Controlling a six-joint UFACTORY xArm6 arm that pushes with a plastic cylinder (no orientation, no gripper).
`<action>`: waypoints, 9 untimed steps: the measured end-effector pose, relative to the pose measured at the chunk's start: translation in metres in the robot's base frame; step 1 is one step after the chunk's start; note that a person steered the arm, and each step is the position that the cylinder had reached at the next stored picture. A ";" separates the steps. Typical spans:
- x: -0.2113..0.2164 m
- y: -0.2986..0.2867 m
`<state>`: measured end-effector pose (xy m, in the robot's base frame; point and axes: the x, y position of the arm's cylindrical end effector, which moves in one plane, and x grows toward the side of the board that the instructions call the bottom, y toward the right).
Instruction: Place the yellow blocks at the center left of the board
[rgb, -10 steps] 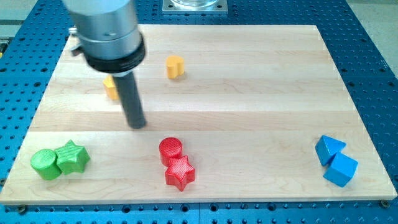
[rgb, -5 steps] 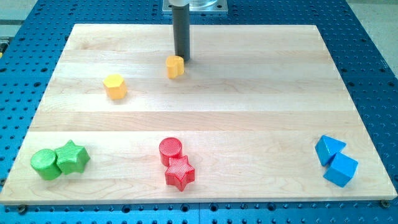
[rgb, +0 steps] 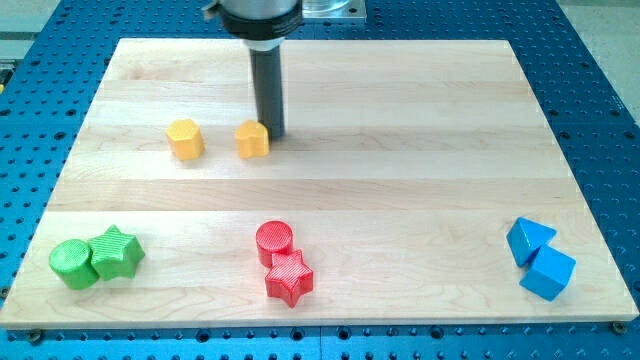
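Observation:
Two yellow blocks lie in the upper left part of the wooden board (rgb: 400, 120). A yellow hexagon block (rgb: 185, 139) sits to the left. A second yellow block (rgb: 253, 140), its shape unclear, sits a short way to its right. My tip (rgb: 272, 134) stands just right of and slightly above the second yellow block, touching or nearly touching it. The rod rises from there to the view's top.
A green cylinder (rgb: 71, 264) and a green star (rgb: 117, 252) sit together at the bottom left. A red cylinder (rgb: 274, 240) and a red star (rgb: 289, 277) sit at the bottom centre. Two blue blocks (rgb: 540, 259) sit at the bottom right.
My tip went from beside the hexagon up behind the other yellow block, then came down and left. That yellow block slid down and left, closer to the hexagon.

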<state>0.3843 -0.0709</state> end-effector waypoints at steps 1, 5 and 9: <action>0.000 -0.040; -0.001 -0.099; -0.018 0.009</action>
<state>0.3665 -0.0618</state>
